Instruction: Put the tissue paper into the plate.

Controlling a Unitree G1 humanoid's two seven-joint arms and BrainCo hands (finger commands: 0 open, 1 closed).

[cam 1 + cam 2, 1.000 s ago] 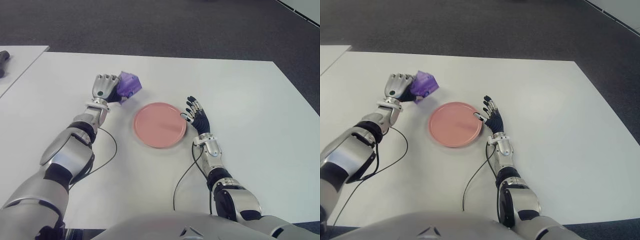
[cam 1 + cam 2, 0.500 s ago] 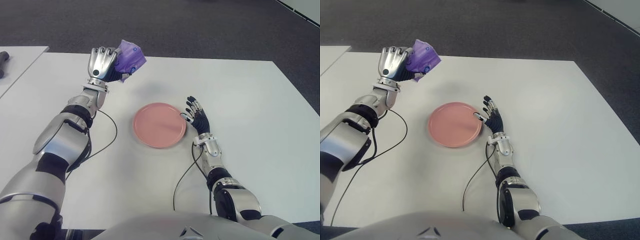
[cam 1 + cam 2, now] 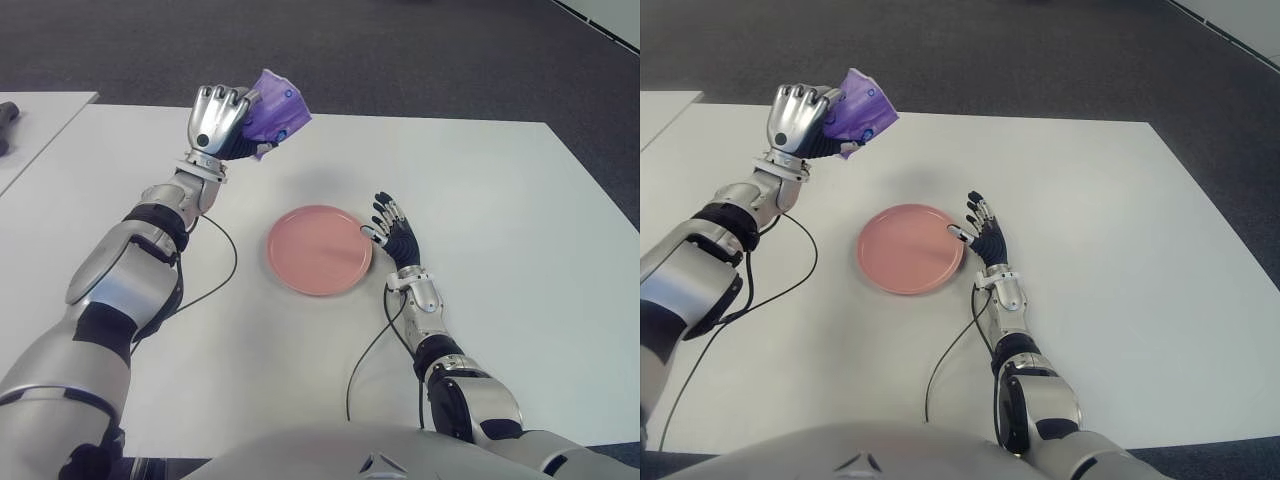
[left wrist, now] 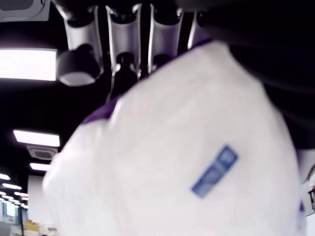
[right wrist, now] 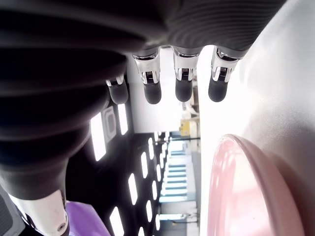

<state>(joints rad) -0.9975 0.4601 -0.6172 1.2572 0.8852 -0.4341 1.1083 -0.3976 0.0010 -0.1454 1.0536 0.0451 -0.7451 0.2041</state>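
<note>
My left hand (image 3: 222,120) is raised above the far left of the table, its fingers curled around a purple tissue pack (image 3: 273,111). The pack fills the left wrist view as a pale wrapper with a small blue label (image 4: 214,170). A round pink plate (image 3: 319,250) lies flat on the white table (image 3: 480,200), to the right of and nearer than the held pack. My right hand (image 3: 392,228) shows beside the plate's right rim with its fingers spread and holding nothing. The right wrist view has the plate's rim (image 5: 231,187) just beyond those fingertips (image 5: 183,91).
Black cables trail over the table from each forearm, one looping left of the plate (image 3: 222,290), one near the front (image 3: 365,365). A second white table (image 3: 40,125) with a dark object (image 3: 8,120) stands at far left. Dark carpet (image 3: 400,60) lies beyond the far edge.
My left hand has lifted the tissue pack off the table and carried it up and slightly right toward the plate side. The right hand and plate have not moved.
</note>
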